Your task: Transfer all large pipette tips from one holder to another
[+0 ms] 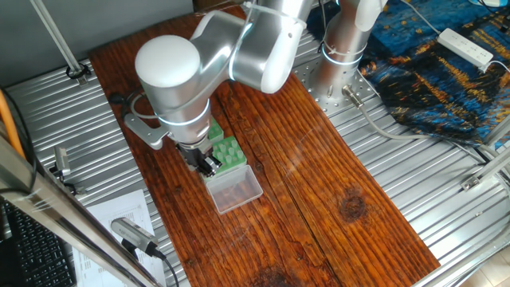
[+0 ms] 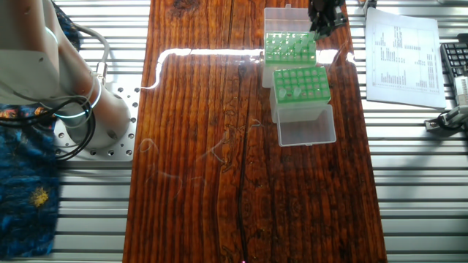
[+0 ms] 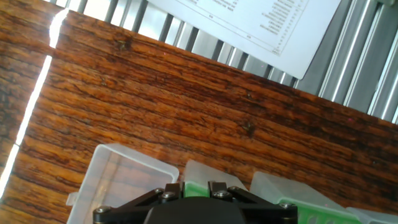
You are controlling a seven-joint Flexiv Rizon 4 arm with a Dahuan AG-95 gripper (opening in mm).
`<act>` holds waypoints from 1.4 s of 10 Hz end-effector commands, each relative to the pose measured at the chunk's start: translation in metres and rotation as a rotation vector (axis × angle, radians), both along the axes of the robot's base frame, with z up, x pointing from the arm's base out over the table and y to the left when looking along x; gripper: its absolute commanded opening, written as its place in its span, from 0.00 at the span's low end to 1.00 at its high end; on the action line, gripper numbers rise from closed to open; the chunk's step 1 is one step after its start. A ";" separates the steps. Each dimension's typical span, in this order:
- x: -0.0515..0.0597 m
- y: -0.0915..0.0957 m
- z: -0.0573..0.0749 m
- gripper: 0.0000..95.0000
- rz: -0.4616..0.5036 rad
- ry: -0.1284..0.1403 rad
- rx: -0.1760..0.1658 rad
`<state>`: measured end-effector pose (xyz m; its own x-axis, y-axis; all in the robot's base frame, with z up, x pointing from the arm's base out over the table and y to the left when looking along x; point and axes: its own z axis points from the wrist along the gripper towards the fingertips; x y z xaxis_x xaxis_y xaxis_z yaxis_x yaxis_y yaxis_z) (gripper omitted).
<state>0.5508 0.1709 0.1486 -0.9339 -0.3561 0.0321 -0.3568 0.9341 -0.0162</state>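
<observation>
- The gripper (image 2: 325, 16) hangs at the far edge of the wooden tabletop (image 2: 212, 146), just beside the upper green holder (image 2: 289, 47) and above its clear hinged lid (image 2: 285, 18).
- In one fixed view the arm's big silver wrist (image 1: 171, 72) covers most of that holder, so only the black fingers (image 1: 209, 164) show below the wrist.
- How far the fingers stand open cannot be told: they look close together, but the hand view shows only the black gripper body (image 3: 193, 208) at the bottom edge, and no tip is visible between them.
- The large pipette tips (image 2: 290, 45) seem to stand mostly in the upper green holder, pale against the green grid; a few pale ones (image 2: 287, 93) sit in the near-left corner of the lower green holder (image 2: 300, 85).
- The lower holder touches the upper one, and its own clear lid (image 2: 306, 126) lies open flat on the wood toward the near side.
- A printed paper sheet (image 2: 402, 55) rests on the ribbed metal surface (image 2: 409, 183) beside the tabletop, near the gripper.
</observation>
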 end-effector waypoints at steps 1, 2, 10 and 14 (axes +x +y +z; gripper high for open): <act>0.000 0.000 0.000 0.20 0.004 0.003 0.000; 0.000 0.000 0.000 0.20 0.005 0.003 0.000; -0.001 -0.001 0.002 0.00 0.010 -0.012 0.014; -0.002 -0.001 0.008 0.00 0.022 -0.005 0.013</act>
